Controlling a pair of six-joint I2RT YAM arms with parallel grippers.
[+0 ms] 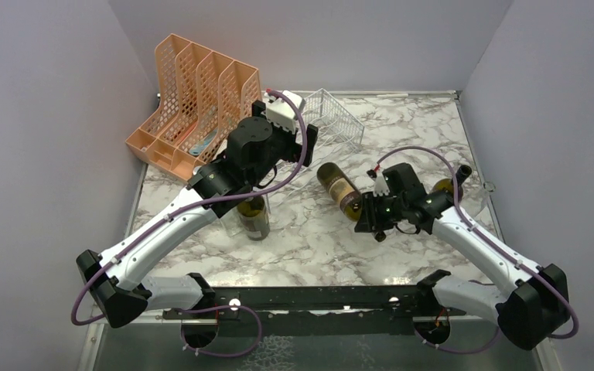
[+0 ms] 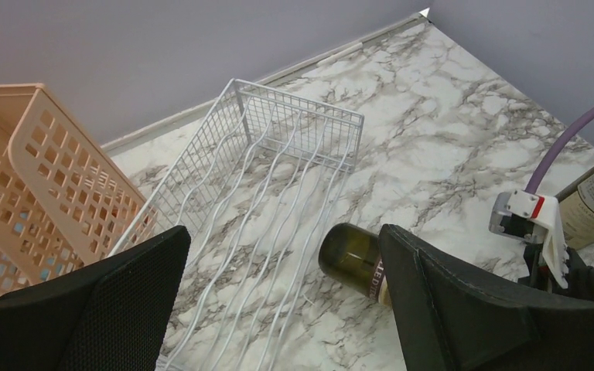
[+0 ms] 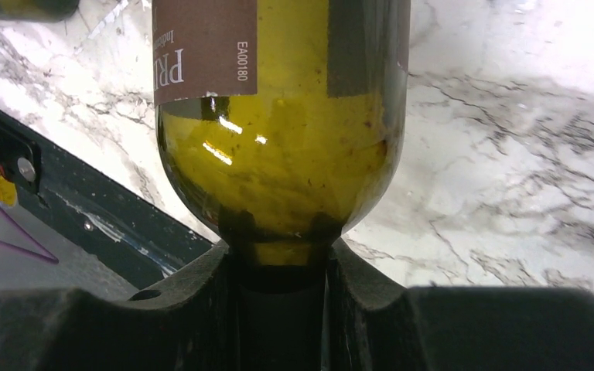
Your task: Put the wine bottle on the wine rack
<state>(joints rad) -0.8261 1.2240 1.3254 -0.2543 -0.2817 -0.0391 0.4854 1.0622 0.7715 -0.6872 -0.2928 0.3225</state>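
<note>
The white wire wine rack (image 1: 339, 116) sits at the back centre of the marble table; in the left wrist view (image 2: 278, 170) its wavy rows hold no bottle. My right gripper (image 1: 371, 215) is shut on the neck of a green wine bottle (image 1: 338, 188) with a brown label. The bottle is held about level, its base pointing at the rack. In the right wrist view the fingers (image 3: 363, 309) clamp the neck below the bottle's shoulder (image 3: 278, 147). The bottle's base (image 2: 352, 255) is just right of the rack's near end. My left gripper (image 1: 309, 143) hovers over the rack's near end, open and empty (image 2: 286, 309).
An orange perforated file organizer (image 1: 193, 100) stands at the back left, beside the rack (image 2: 39, 178). A second bottle (image 1: 254, 218) stands under my left arm. A third bottle (image 1: 450, 182) stands to the right, behind my right arm. Grey walls enclose the table.
</note>
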